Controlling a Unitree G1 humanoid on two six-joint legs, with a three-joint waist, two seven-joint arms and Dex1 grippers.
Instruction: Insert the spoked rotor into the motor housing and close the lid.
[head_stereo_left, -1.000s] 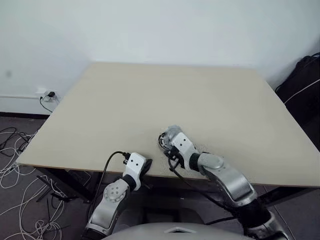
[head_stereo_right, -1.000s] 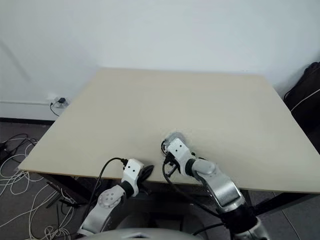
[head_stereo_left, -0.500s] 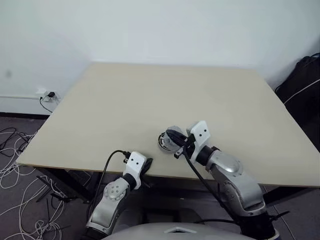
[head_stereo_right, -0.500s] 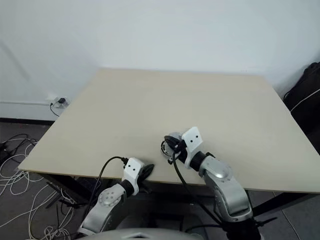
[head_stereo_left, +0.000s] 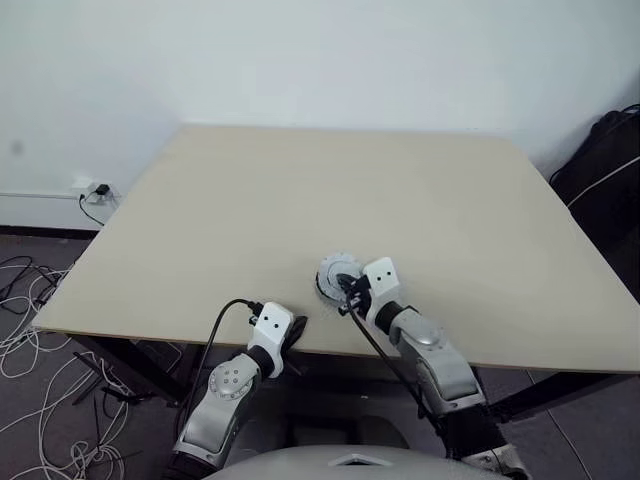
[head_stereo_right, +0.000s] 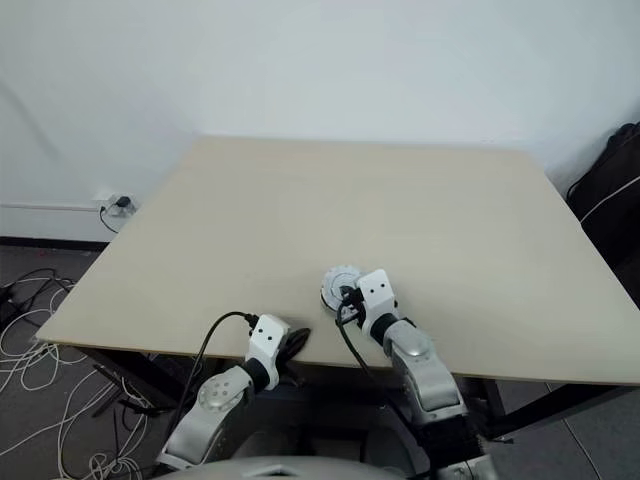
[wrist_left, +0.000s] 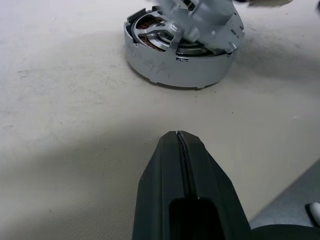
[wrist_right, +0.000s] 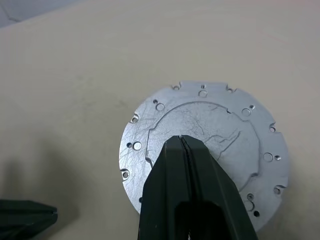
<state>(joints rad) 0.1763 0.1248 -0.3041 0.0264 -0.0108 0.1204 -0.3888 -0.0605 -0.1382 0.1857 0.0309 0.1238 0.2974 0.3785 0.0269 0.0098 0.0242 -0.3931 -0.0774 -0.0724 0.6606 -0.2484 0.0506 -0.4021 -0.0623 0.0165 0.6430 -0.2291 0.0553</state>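
Near the table's front edge stands the motor housing (wrist_left: 175, 70), a silver-walled round part; copper windings (wrist_left: 148, 25) show through a gap at its top. The lid (wrist_right: 200, 125), a silver disc with small holes and a notched rim, lies over it, also seen as the lid (head_stereo_left: 336, 268). The spoked rotor shows in part beneath the lid. My right gripper (wrist_right: 181, 138) is shut, its tip over the lid's middle; whether it touches I cannot tell. My left gripper (wrist_left: 177, 134) is shut and empty, low over the table just short of the housing, at the front edge (head_stereo_left: 298, 326).
The beige table (head_stereo_left: 350, 180) stretches bare behind the housing. Its front edge (head_stereo_left: 150, 335) runs close under both grippers. A black bag (head_stereo_left: 610, 165) stands right of the table. Cables (head_stereo_left: 30, 330) and a wall socket (head_stereo_left: 95, 188) are on the left.
My right hand lifted off to the right of the part, then came down again with its shut tip over the lid. The lid's top face now shows. The left arm stayed still.
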